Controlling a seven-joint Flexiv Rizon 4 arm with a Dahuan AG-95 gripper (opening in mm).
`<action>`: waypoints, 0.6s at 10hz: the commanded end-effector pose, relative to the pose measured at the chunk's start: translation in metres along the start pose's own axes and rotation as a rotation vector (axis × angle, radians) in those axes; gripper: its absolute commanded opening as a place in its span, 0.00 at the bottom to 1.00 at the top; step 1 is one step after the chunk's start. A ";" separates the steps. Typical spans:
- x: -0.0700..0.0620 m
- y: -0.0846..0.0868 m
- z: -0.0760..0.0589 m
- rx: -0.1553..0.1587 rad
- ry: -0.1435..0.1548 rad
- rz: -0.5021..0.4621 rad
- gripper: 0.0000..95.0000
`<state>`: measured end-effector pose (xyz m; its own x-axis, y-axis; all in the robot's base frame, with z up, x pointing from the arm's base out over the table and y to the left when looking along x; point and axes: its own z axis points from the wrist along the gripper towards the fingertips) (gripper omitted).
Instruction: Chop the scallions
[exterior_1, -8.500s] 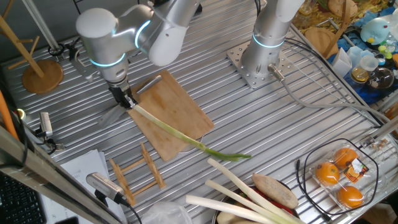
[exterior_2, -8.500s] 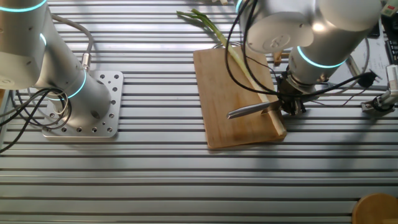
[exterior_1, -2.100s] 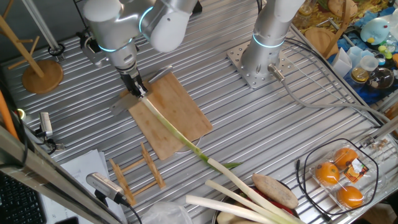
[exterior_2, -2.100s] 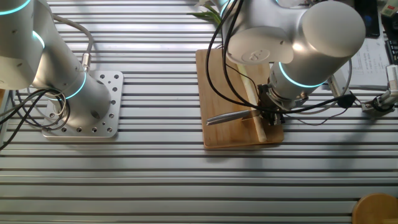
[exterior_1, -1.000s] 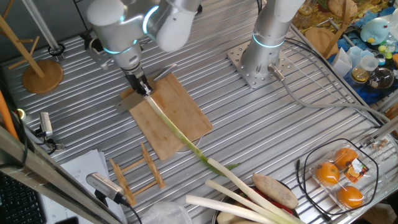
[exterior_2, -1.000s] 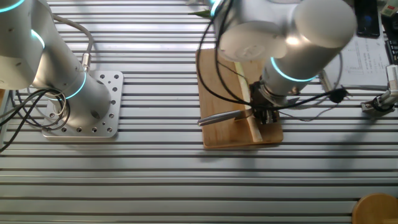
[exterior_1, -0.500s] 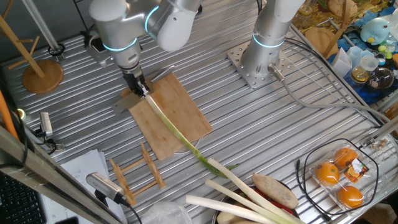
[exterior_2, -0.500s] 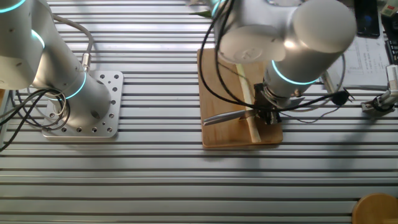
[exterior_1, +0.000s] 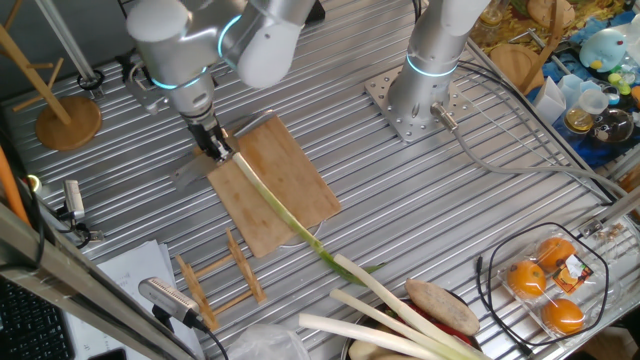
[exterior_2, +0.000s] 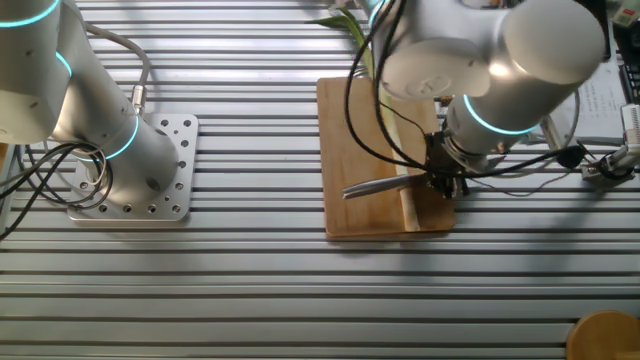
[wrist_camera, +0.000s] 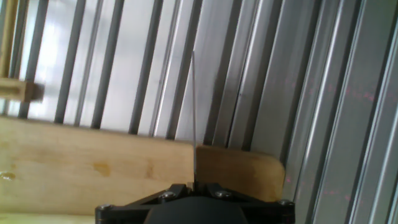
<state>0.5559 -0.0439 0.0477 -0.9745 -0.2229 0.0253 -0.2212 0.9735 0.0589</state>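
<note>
The black two-finger gripper (exterior_2: 441, 182) is clamped on a thin steel knife (exterior_2: 372, 186). The long pale-green scallion stalk (exterior_1: 283, 212) lies lengthwise on the bamboo cutting board (exterior_1: 292, 192), its whitish end directly beneath the jaws; the blade crosses that axis (uncut so far, I judge).

**Arm low over counter, gripper clamped on knife**

Silver arm reaches in from the far side, elbow bulk high, glowing cyan ring at the wrist joint. Wrist points steeply down. Gripper (exterior_1: 212, 143) sits low, close to the counter (exterior_1: 420, 220); in the other fixed view it (exterior_2: 442, 180) shows as a dark block under the wrist. Fingers closed on the blade of a knife (exterior_2: 375, 186), handle sticking out sideways. Hand view: blade (wrist_camera: 193, 118) edge-on, running straight away from the gripper body.
</note>
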 end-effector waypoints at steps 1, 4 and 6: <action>-0.005 0.000 -0.003 -0.004 0.007 0.000 0.00; -0.006 0.001 -0.005 0.003 0.016 -0.002 0.00; -0.006 0.002 -0.010 0.009 0.022 0.001 0.00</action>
<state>0.5606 -0.0413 0.0595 -0.9740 -0.2224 0.0443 -0.2203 0.9743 0.0470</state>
